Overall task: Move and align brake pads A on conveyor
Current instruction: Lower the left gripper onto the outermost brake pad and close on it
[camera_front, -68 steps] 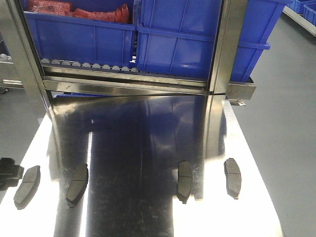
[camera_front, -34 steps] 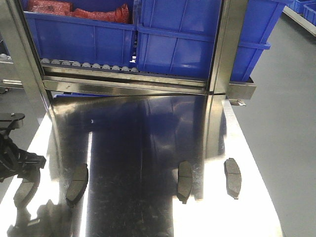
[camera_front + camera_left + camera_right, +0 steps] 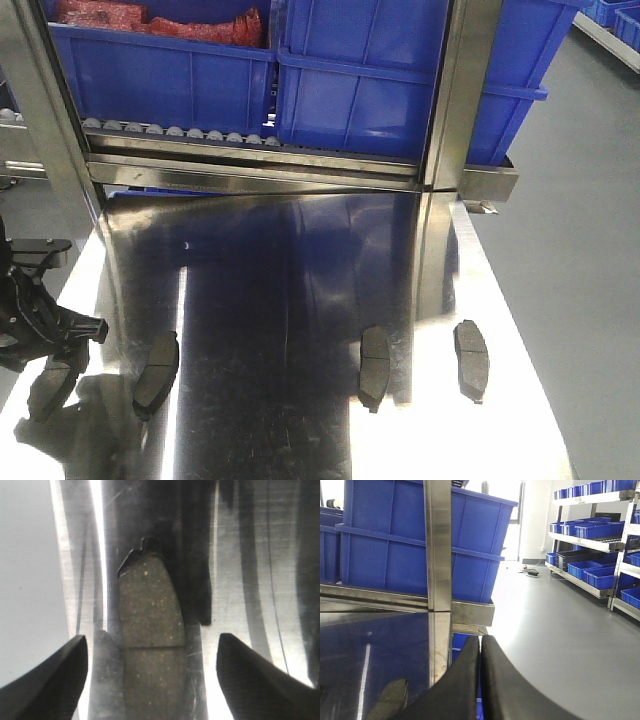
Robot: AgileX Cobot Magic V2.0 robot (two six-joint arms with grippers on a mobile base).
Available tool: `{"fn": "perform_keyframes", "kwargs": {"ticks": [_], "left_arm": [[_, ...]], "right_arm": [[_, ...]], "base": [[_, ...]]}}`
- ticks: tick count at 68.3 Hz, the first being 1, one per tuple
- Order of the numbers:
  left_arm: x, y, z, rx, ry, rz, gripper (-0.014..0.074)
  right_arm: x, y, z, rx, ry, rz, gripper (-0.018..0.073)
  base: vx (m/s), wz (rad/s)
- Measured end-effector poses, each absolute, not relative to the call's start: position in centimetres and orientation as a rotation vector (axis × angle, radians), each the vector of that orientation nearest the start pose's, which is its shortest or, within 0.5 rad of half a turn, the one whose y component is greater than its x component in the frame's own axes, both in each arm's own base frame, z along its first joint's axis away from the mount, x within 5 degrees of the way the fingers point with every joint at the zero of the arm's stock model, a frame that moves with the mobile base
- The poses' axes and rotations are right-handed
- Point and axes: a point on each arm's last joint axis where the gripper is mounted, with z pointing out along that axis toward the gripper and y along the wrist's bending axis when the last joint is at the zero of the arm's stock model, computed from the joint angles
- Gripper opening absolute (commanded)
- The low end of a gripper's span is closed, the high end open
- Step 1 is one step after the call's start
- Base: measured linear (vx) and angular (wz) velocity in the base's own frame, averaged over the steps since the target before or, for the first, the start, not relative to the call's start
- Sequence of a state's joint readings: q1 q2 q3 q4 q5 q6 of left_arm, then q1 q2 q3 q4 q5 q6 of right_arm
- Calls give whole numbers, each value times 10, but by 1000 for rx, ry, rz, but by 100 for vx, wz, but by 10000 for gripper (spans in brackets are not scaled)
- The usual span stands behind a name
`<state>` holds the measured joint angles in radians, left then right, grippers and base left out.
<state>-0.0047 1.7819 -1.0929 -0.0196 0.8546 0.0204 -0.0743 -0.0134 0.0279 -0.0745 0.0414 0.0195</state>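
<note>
Seen from the front, the left arm (image 3: 25, 320) runs off the left edge, and its dark bulk covers the far end of the leftmost pad (image 3: 45, 392). In the left wrist view, that pad's near end and both jaws drop below the bottom edge. In the right wrist view, a blurred dark shape (image 3: 387, 701) on the table (image 3: 375, 650) is cut by the bottom edge and too soft to name.

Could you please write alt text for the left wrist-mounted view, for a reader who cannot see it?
A dark grey-brown brake pad lies flat on the shiny steel table, its centre groove visible. The left end effector is open, one dark finger showing on each side of the pad, neither touching it.
</note>
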Motion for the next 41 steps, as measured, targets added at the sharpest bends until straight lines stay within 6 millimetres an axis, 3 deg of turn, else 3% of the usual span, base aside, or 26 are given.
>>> {"fn": "perform_keyframes", "kwargs": {"ticks": [12, 22, 41], "left_arm": [[328, -3, 166, 20, 3054, -22, 491], [330, -3, 164, 16, 3061, -26, 400], [331, -3, 164, 18, 3054, -26, 0]], "right_arm": [[56, -4, 201, 17, 1540, -105, -11], [56, -4, 201, 17, 1540, -105, -11], [56, -4, 201, 17, 1540, -105, -11]], "base": [[0, 0], [0, 0], [0, 0]]}}
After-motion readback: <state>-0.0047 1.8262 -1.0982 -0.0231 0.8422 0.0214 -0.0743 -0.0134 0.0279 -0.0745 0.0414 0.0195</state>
